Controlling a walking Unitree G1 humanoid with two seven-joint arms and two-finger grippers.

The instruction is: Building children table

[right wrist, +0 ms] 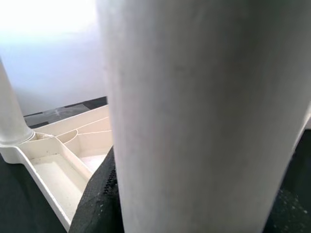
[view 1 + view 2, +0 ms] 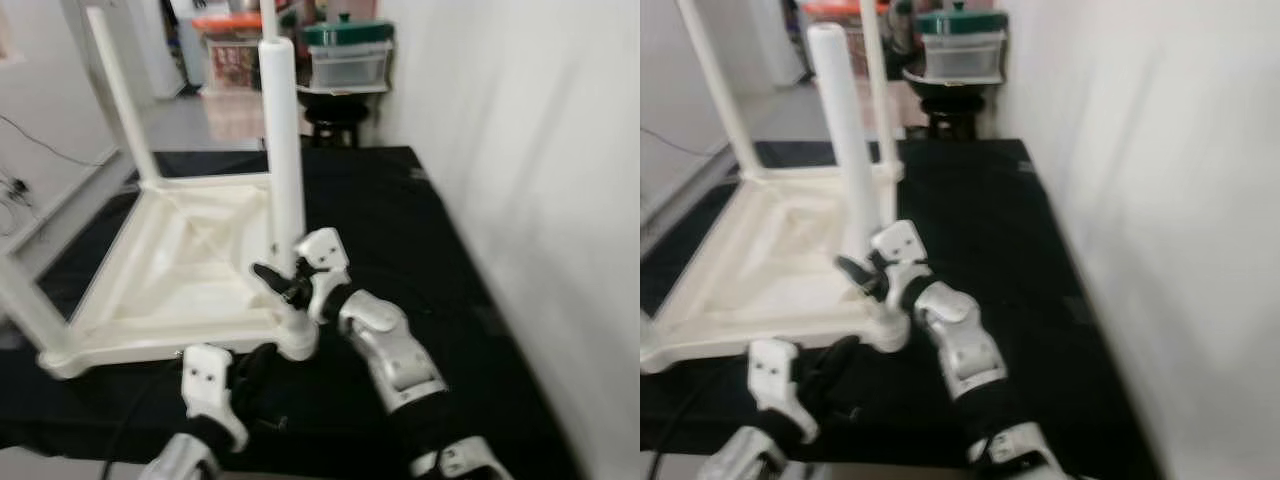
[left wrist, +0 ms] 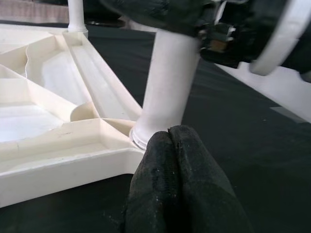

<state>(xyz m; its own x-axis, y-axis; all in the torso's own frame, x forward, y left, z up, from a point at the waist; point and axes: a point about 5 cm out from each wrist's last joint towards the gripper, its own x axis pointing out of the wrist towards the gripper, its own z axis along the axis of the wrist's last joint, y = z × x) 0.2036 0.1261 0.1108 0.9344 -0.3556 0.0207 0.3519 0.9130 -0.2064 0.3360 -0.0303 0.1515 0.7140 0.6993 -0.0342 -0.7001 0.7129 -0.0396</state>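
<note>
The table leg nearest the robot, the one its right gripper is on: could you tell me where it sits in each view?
Left eye view: table leg upright, centre, right gripper around its base.
Right eye view: left of centre.
Left wrist view: upper middle, beyond the shut left gripper.
Right wrist view: close up, centre.
Shared landmark: the upturned tabletop.

Silver jointed arms with white wrist housings, each gripper (image 2: 283, 285) with black textured fingers (image 3: 180, 194).

The white plastic table top (image 2: 170, 270) lies upside down with ribbed underside up, its near-corner leg (image 2: 284, 160) standing upright between the right gripper's (image 2: 283, 282) fingers, directly ahead of the left gripper (image 3: 176, 182).
</note>
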